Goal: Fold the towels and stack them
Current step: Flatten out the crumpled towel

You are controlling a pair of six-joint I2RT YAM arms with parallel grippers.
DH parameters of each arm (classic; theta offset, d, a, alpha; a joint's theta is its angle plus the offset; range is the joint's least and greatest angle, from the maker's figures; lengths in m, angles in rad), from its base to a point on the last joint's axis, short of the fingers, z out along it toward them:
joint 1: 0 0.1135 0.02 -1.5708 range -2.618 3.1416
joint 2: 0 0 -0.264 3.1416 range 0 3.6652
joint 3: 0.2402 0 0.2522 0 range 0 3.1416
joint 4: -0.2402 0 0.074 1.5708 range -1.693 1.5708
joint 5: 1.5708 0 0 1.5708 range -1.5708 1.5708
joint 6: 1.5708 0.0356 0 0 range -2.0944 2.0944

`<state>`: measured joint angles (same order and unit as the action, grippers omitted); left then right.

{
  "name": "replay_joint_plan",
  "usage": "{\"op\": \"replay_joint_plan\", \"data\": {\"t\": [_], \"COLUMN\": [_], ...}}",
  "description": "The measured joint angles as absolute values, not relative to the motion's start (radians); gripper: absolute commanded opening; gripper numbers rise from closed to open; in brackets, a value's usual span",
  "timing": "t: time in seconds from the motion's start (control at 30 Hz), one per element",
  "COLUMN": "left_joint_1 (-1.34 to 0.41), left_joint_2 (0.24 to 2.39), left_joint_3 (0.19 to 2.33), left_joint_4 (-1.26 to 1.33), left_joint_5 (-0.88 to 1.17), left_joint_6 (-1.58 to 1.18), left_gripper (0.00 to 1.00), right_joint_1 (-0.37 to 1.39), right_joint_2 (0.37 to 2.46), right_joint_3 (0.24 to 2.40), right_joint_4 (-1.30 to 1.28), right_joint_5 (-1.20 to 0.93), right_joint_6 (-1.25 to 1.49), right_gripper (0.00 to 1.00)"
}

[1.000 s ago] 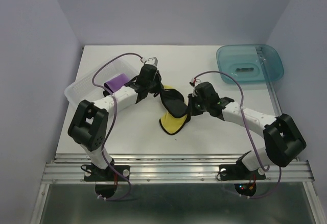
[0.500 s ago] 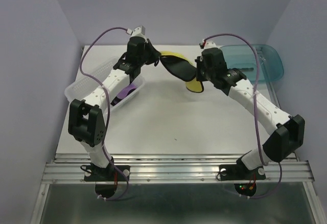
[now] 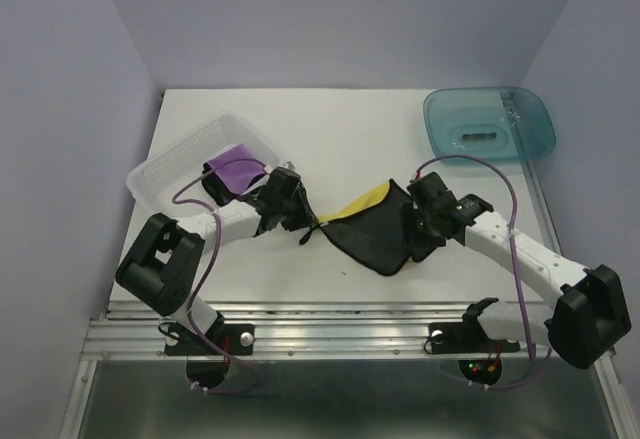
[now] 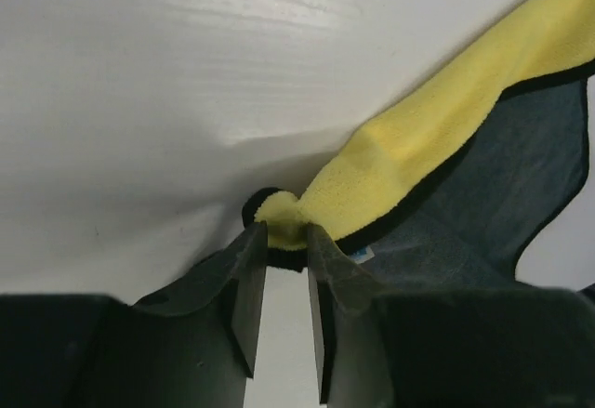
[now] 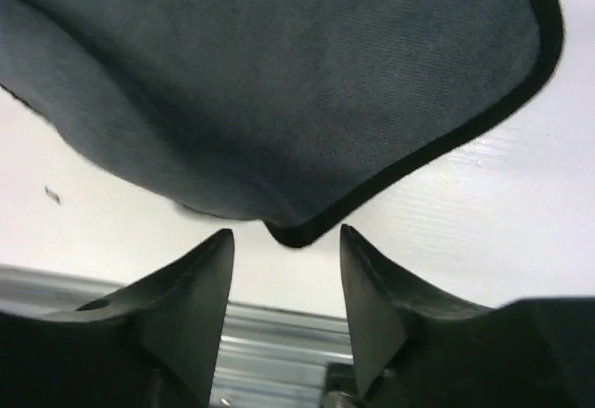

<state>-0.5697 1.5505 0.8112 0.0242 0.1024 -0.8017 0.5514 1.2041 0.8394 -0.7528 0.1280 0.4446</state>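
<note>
One of the towels, yellow [image 3: 372, 229] [image 4: 437, 120] with a black reverse face, lies spread on the table's middle, mostly black side up [image 5: 279, 83], a yellow strip folded over along its far edge. My left gripper [image 3: 304, 227] [image 4: 286, 231] sits low at its left corner, jaws parted, the bunched yellow corner still between the fingertips. At the near right corner my right gripper [image 3: 417, 249] [image 5: 285, 233] stands open, the black-edged corner just ahead of its fingers and free of them. A purple towel [image 3: 237, 170] lies in the clear tray.
The clear plastic tray [image 3: 168, 161] stands at the left, behind my left arm. A teal translucent tub [image 3: 490, 127] sits at the far right. The metal rail [image 5: 279, 334] of the table's near edge runs close below my right gripper.
Both arms moved from the far side towards the near middle and laid the yellow towel out on the table. Both grippers, shut on its corners before, have opened.
</note>
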Motion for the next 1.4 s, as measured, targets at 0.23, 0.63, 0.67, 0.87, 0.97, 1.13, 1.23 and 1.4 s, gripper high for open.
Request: {"op": "replay_joint_plan", "data": {"t": [0.23, 0.63, 0.67, 0.87, 0.97, 1.13, 1.23, 1.4], "left_joint_1": [-0.629, -0.805, -0.815, -0.852, -0.855, -0.855, -0.855, -0.855], "left_joint_2": [1.373, 1.697, 1.726, 2.072, 2.209, 2.331, 2.344, 2.344], "left_joint_3": [0.792, 1.262, 1.293, 1.692, 1.863, 1.985, 1.985, 1.987], "left_joint_4": [-0.040, -0.062, -0.063, -0.157, -0.257, -0.340, -0.384, -0.395], "left_joint_5": [0.054, 0.036, 0.042, 0.057, 0.014, -0.028, -0.032, -0.033], "left_joint_6": [-0.795, -0.448, -0.428, -0.286, -0.250, -0.218, -0.205, -0.192], "left_gripper": [0.99, 0.99, 0.99, 0.99, 0.93, 0.85, 0.79, 0.55], "right_joint_1": [0.557, 0.364, 0.305, 0.105, 0.066, 0.035, 0.032, 0.031], "right_joint_2": [1.074, 1.064, 1.065, 1.066, 1.067, 1.067, 1.068, 1.077], "right_joint_3": [0.850, 0.841, 0.826, 0.750, 0.741, 0.737, 0.736, 0.722], "right_joint_4": [-0.789, -0.688, -0.663, -0.586, -0.567, -0.547, -0.539, -0.519], "right_joint_5": [0.122, 0.256, 0.246, 0.180, 0.156, 0.133, 0.119, 0.104], "right_joint_6": [0.510, 0.630, 0.633, 0.635, 0.628, 0.614, 0.606, 0.600], "right_gripper": [1.00, 1.00, 1.00, 1.00, 1.00, 1.00, 1.00, 1.00]}}
